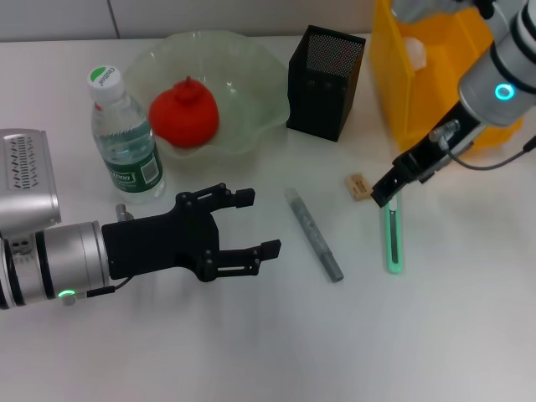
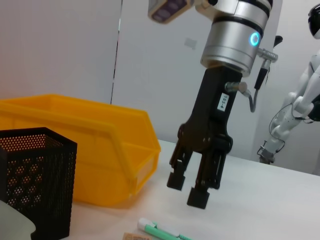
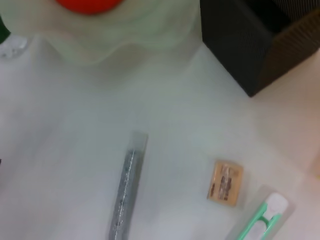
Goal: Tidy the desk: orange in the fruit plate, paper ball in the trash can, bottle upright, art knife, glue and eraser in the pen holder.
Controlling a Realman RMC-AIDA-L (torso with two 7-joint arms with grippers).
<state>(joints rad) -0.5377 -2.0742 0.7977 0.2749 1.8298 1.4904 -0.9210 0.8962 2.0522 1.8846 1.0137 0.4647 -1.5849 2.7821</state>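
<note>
The left gripper [image 1: 251, 222] hovers low over the white desk [image 1: 251, 352] at the near left, its black fingers spread wide and holding nothing. Just behind it the bottle [image 1: 124, 138] stands upright with its white cap on. Next comes the fruit plate [image 1: 251, 100], and the orange [image 1: 184, 113] already sits inside it. A grey stick [image 1: 313, 234] lies flat on the desk, well apart from the plate, slanting toward the near edge. Behind it stands the black mesh pen holder [image 1: 325, 81]. The small tan eraser [image 1: 359, 186] lies on the desk between the grey stick and a green-and-white stick [image 1: 393, 237]. The right gripper [image 1: 387, 193] hangs just above the far end of that green stick, fingers parted wide and grasping nothing, as the left wrist view shows. The yellow trash can [image 1: 419, 75] stands at the far right, with something white inside it.
</note>
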